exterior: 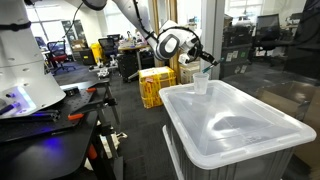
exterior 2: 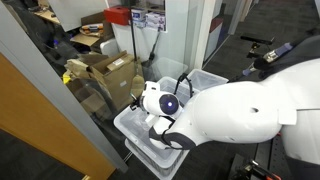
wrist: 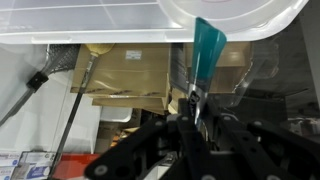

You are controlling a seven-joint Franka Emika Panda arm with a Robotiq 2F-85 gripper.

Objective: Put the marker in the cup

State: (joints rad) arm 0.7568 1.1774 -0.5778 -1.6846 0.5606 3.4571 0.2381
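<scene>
One marker, one cup, one white bin lid.

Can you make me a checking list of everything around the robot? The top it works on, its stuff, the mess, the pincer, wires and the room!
Surface: big white bin lid, with the cup standing near its far edge.
Job's things: cup upright on the lid; teal marker held in the pincer, not in the cup yet.
Clutter: yellow crates on the floor behind the bin; cardboard boxes beside it.
Grippers: pincer shut on the teal marker, close above the cup.
Cables: a black one along the robot arm to the wrist.
Surroundings: a big office-like room with desks and chairs at the back.
</scene>
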